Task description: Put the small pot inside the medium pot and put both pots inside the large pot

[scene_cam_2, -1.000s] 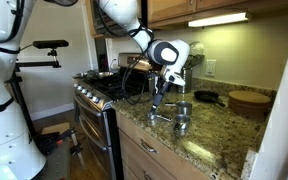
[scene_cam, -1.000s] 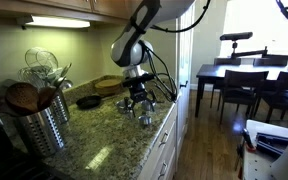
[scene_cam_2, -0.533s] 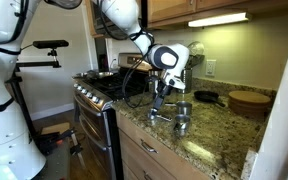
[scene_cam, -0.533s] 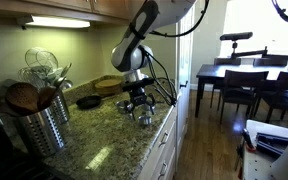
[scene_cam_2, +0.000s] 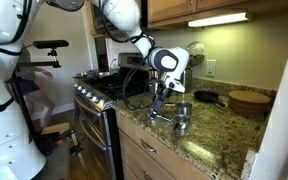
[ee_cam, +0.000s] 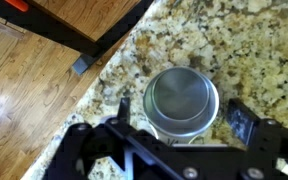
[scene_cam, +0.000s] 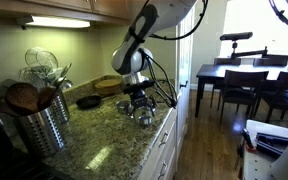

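In the wrist view a shiny silver round pot [ee_cam: 181,88] stands upright on the speckled granite counter. My gripper [ee_cam: 181,114] is open, with one finger on each side of the pot and gaps between fingers and rim. I cannot tell which size this pot is. In both exterior views the gripper [scene_cam: 136,101] [scene_cam_2: 159,104] hangs low over a cluster of small silver pots [scene_cam: 144,117] near the counter's front edge. Two silver pots [scene_cam_2: 182,108] [scene_cam_2: 181,126] stand just beside it.
The counter edge and wood floor [ee_cam: 34,90] lie close to the pot. A black frying pan [scene_cam: 88,101] and a wooden board [scene_cam_2: 249,99] sit behind. A tall steel utensil holder [scene_cam: 44,125] stands at one end, a stove [scene_cam_2: 99,90] next to it.
The arm has sunk a little, bringing the open gripper lower over the pots. The pots have not moved.
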Controlling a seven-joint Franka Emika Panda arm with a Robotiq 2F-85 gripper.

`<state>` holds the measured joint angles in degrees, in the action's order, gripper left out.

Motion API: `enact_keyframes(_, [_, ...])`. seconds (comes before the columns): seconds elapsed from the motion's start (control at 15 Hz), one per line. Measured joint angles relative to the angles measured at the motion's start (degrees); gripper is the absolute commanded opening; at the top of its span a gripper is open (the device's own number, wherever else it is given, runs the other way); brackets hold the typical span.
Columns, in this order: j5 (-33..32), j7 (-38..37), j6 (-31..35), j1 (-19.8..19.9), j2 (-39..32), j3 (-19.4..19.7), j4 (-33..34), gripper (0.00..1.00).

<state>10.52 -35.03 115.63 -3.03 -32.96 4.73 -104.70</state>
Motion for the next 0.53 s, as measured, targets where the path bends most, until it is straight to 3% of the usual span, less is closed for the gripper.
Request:
enact_keyframes(0.07, [0.0,0.0,0.0,0.0,-0.1,0.0,0.0,0.79])
enact_keyframes(0.4, [0.0,0.0,0.0,0.0,-0.5,0.0,0.3,0.45])
enact_keyframes(0.53, [0.0,0.0,0.0,-0.1,-0.5,0.0,0.7,0.4])
